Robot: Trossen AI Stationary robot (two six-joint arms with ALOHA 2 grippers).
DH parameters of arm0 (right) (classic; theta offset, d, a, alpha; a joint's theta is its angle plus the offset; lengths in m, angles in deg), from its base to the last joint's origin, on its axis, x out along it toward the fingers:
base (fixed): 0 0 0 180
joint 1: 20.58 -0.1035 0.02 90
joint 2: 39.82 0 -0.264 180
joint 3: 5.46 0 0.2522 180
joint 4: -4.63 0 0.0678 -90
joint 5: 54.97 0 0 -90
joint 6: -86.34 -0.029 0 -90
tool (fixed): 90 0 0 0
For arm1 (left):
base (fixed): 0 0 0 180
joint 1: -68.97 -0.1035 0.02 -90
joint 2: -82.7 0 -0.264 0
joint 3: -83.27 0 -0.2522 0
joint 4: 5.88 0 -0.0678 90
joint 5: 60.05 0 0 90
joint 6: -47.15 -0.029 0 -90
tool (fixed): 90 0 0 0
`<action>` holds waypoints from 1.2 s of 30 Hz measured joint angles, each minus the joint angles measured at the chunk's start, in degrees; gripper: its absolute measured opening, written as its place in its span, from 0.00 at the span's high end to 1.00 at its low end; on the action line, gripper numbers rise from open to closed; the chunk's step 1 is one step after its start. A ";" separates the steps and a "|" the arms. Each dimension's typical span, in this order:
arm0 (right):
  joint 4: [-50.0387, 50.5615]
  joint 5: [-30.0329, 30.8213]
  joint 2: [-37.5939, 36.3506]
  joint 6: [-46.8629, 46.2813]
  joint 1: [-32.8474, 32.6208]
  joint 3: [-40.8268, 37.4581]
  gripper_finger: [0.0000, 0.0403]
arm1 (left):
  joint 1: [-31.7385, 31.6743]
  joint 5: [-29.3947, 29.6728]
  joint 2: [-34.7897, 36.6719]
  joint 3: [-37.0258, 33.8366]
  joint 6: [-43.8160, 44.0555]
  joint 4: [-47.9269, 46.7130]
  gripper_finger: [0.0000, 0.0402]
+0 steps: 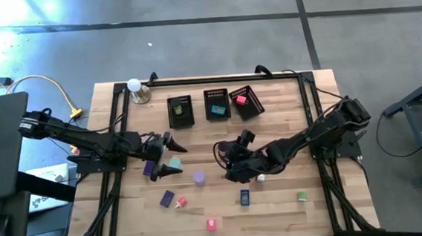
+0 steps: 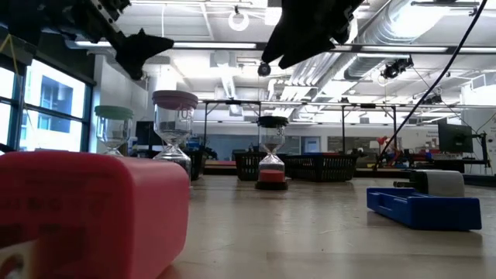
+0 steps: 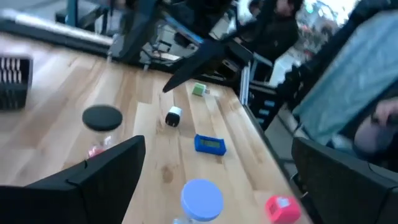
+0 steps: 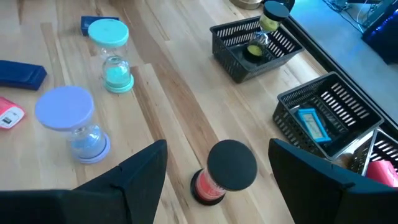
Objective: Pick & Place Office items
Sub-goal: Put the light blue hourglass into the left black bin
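Observation:
Small office items lie scattered on the table. Among them are a black-capped sand timer with red sand (image 4: 222,173), a teal timer (image 4: 111,55), a lavender timer (image 4: 69,123), a blue block (image 1: 244,197), a green piece (image 1: 302,196) and a red block (image 1: 212,223). My right gripper (image 4: 217,150) is open and hovers above the black-capped timer, one finger on each side, touching nothing. In the high view the right gripper (image 1: 229,160) hides that timer. My left gripper (image 1: 171,143) is open in the air above the teal timer (image 1: 174,165) and a purple block (image 1: 149,168).
Three black mesh baskets (image 1: 181,111) (image 1: 217,104) (image 1: 246,102) stand in a row near the far edge, each with an item inside. A white ball on a metal base (image 1: 135,87) sits at the far left corner. A black frame borders the tabletop.

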 joint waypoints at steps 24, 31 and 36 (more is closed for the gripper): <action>0.02 0.02 0.00 -1.34 -2.35 0.02 0.33 | 11.16 18.11 -0.16 26.23 -7.47 -57.41 0.02; 0.03 0.02 0.00 -1.51 -2.35 0.04 0.33 | 11.59 18.00 -0.54 26.21 -5.50 -58.61 0.02; 0.02 0.08 0.00 -1.37 -2.29 0.04 0.33 | 11.59 17.68 -0.57 26.21 -4.27 -58.60 0.02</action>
